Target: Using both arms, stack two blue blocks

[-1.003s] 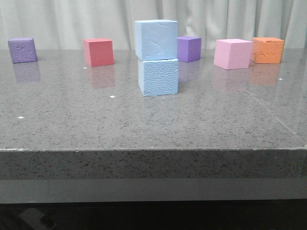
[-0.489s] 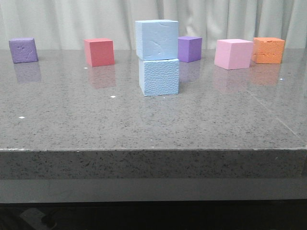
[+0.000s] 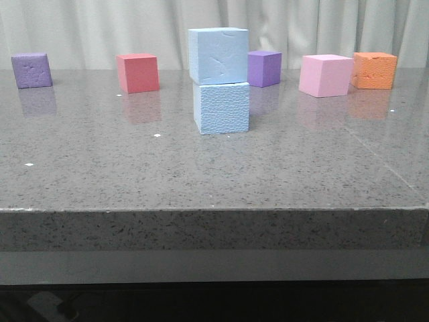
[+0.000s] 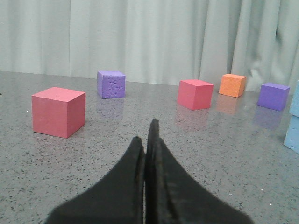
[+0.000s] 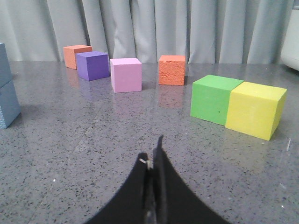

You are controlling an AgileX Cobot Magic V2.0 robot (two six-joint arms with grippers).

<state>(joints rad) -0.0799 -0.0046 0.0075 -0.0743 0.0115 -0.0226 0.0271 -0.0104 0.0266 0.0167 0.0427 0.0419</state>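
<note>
Two pale blue blocks stand stacked at the table's middle in the front view: the upper block (image 3: 218,55) rests on the lower pebbled block (image 3: 222,107), set slightly to the left. The stack shows at the edge of the left wrist view (image 4: 293,116) and of the right wrist view (image 5: 7,88). Neither arm appears in the front view. My left gripper (image 4: 145,135) is shut and empty, low over the table, well away from the stack. My right gripper (image 5: 152,151) is shut and empty, also far from the stack.
Along the back stand a purple cube (image 3: 31,70), a red cube (image 3: 138,72), a second purple cube (image 3: 264,68), a pink cube (image 3: 325,75) and an orange cube (image 3: 375,70). Another red cube (image 4: 58,112) sits near my left gripper. Green (image 5: 215,99) and yellow (image 5: 254,109) cubes sit near my right.
</note>
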